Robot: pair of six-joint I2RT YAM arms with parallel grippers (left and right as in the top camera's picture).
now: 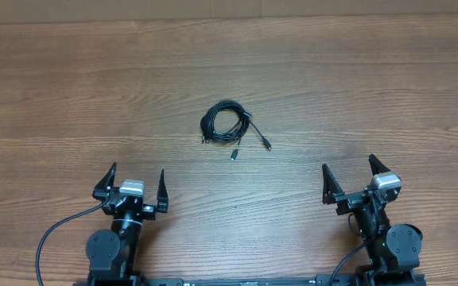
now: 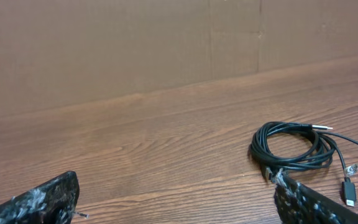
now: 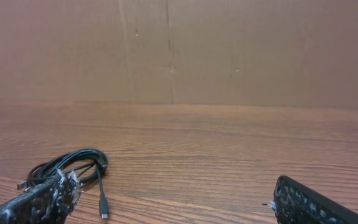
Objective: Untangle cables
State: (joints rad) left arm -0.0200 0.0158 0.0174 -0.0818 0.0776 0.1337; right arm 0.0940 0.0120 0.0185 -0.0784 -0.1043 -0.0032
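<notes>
Well ahead of left gripper — cables

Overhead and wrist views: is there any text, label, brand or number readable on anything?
None: no text is readable.
The cables carry no visible print; their plugs are too small to show markings.
The table, left gripper and right gripper show no lettering.

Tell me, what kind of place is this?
Probably a robot test lab: a left gripper and right gripper sit open at a wooden table with coiled cables, a plain brown wall behind.
</notes>
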